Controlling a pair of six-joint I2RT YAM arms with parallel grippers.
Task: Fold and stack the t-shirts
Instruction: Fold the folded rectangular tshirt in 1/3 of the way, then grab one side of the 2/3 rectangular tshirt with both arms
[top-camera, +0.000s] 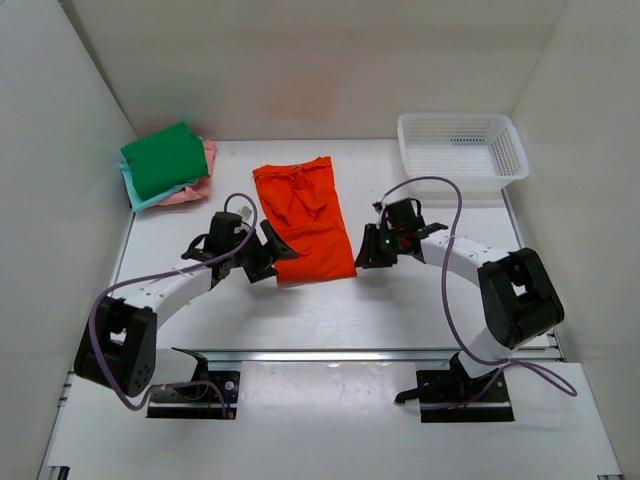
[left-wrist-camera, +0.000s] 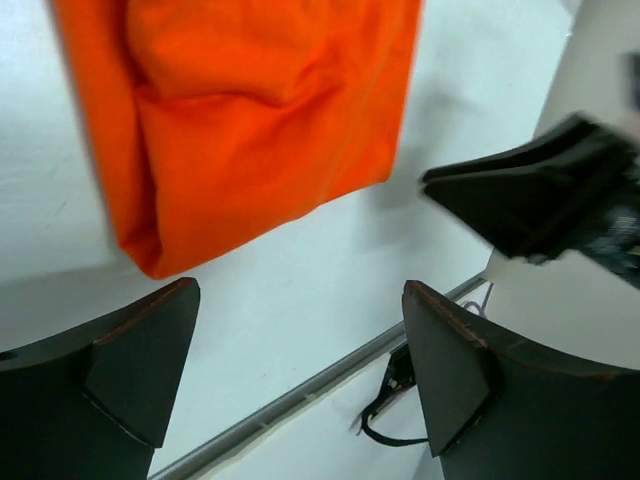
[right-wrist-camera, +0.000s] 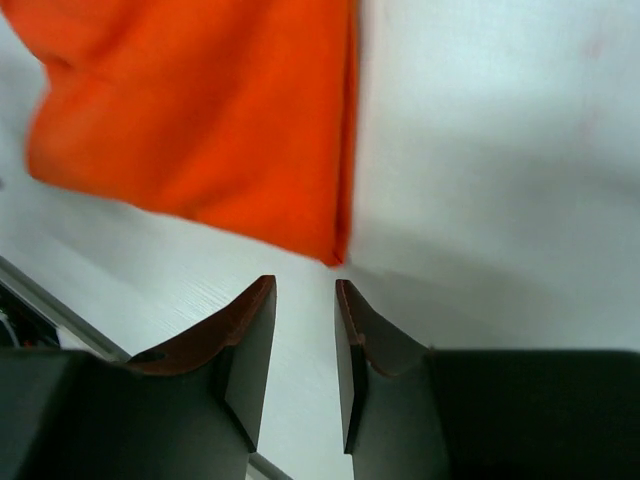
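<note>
The bright orange t-shirt (top-camera: 305, 218) lies folded lengthwise in the middle of the table, collar end away from the arms. It shows in the left wrist view (left-wrist-camera: 250, 120) and the right wrist view (right-wrist-camera: 200, 120). My left gripper (top-camera: 277, 255) is wide open and empty at the shirt's near left corner. My right gripper (top-camera: 362, 252) is open by a narrow gap and empty, just short of the shirt's near right corner (right-wrist-camera: 335, 255). A folded green t-shirt (top-camera: 164, 158) lies on pink (top-camera: 200, 185) and light teal (top-camera: 140, 195) ones at the back left.
A white mesh basket (top-camera: 460, 148) stands at the back right. White walls (top-camera: 60, 180) close in the table on the left, back and right. A metal rail (top-camera: 360, 355) runs along the table's near edge.
</note>
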